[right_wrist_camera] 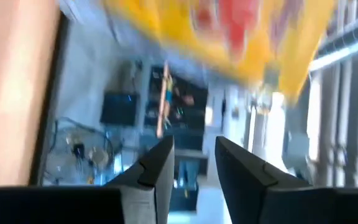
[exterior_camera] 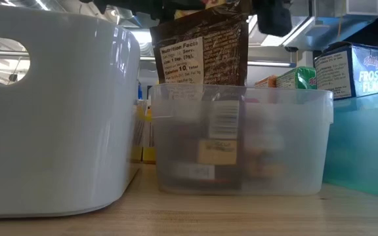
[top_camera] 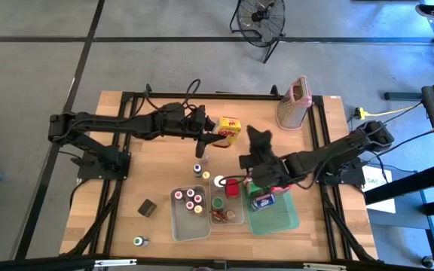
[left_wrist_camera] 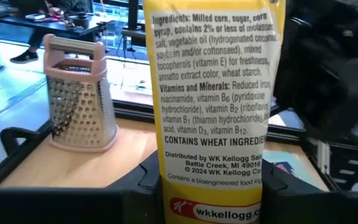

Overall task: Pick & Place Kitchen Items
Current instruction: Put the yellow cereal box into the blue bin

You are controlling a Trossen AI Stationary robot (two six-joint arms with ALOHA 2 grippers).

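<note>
the left gripper (top_camera: 211, 138) holds a yellow cereal carton (top_camera: 229, 129) above the middle of the surface (top_camera: 157, 169), near the grater (left_wrist_camera: 79, 99). the right gripper (right_wrist_camera: 192, 163) stands narrowly parted, holding nothing.

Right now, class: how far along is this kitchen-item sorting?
Done: small jars sit in the clear tub; a blue carton lies in the green tray. In hand: the left gripper grips a yellow carton. Left: a green-capped jar and dark block on the table.
</note>
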